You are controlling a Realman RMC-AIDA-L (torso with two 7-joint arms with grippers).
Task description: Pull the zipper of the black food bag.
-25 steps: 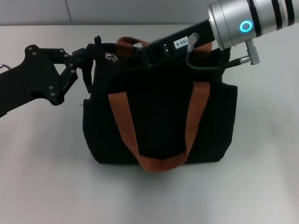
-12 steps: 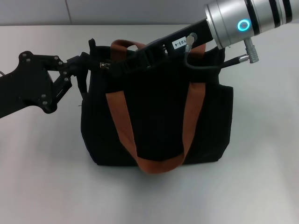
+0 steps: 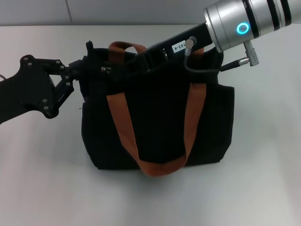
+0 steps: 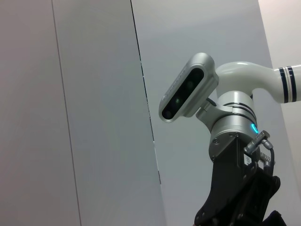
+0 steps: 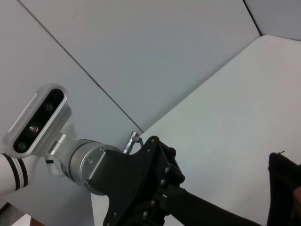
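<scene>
From the head camera, the black food bag [image 3: 157,117] stands upright near the middle of a pale tabletop [image 3: 263,188], orange-brown handles [image 3: 124,122] draped over its front. The left end effector [image 3: 87,70] presses against the bag's upper left corner; whether it pinches fabric cannot be told. The right end effector [image 3: 123,70] reaches across the bag's top, meeting the small silver zipper [image 3: 106,69] there; its grip is hidden. Likely risks: the pull slipping free, or the whole bag dragging or tipping if the corner is not anchored. Bare tabletop surrounds the bag on every side.

The left wrist camera shows only wall panels and the right arm [image 4: 235,155], no bag.

The right wrist camera shows the left arm [image 5: 136,188], the tabletop's far edge, and a sliver of black fabric.
</scene>
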